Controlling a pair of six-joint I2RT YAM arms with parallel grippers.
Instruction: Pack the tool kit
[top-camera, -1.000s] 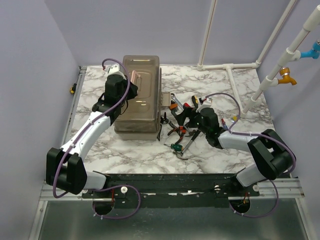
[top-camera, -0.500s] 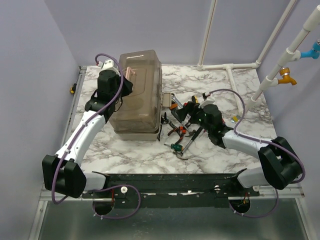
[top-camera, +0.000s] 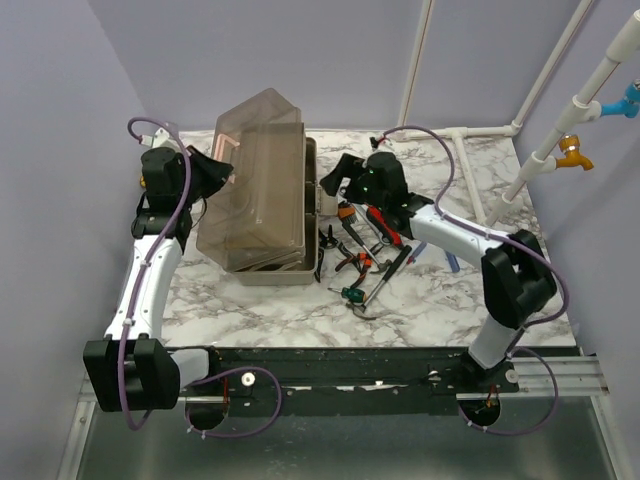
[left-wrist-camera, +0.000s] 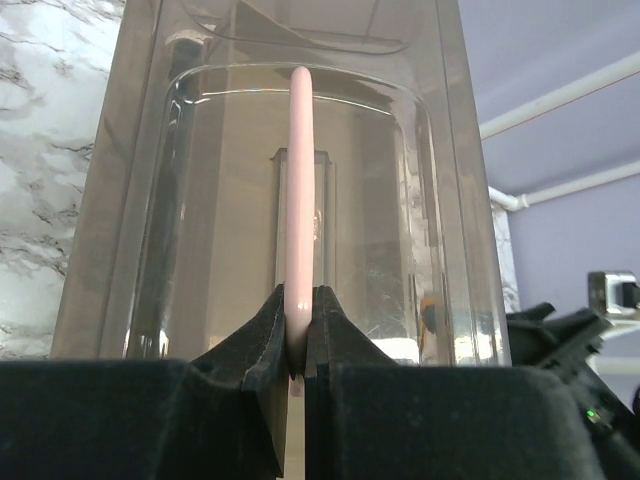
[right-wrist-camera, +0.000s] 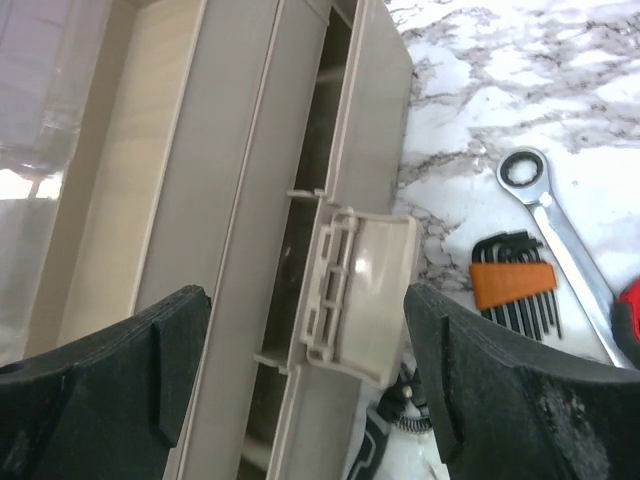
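And the lid (top-camera: 255, 165) is up! A second ago the toolbox (top-camera: 262, 268) sat shut on the left-centre of the surface (top-camera: 450, 295). Now the left hand (left-wrist-camera: 298, 335), clenched tight on the pink handle (left-wrist-camera: 300, 190), has swung that smoky lid over to the left, and it stands tilted open.

The right hand (right-wrist-camera: 305, 330) has left the tools (top-camera: 362, 258) and moved far and left to the box's right edge. Its fingers are spread wide with nothing in them, and the beige latch (right-wrist-camera: 355, 300) sits in the gap between. The beige tray (right-wrist-camera: 180, 190) inside is now exposed.

That looks like the way in for packing. Nothing has gone in yet, though: the ring wrench (right-wrist-camera: 552, 215), the hex keys (right-wrist-camera: 512, 288) and the rest lie loose just right of the box.
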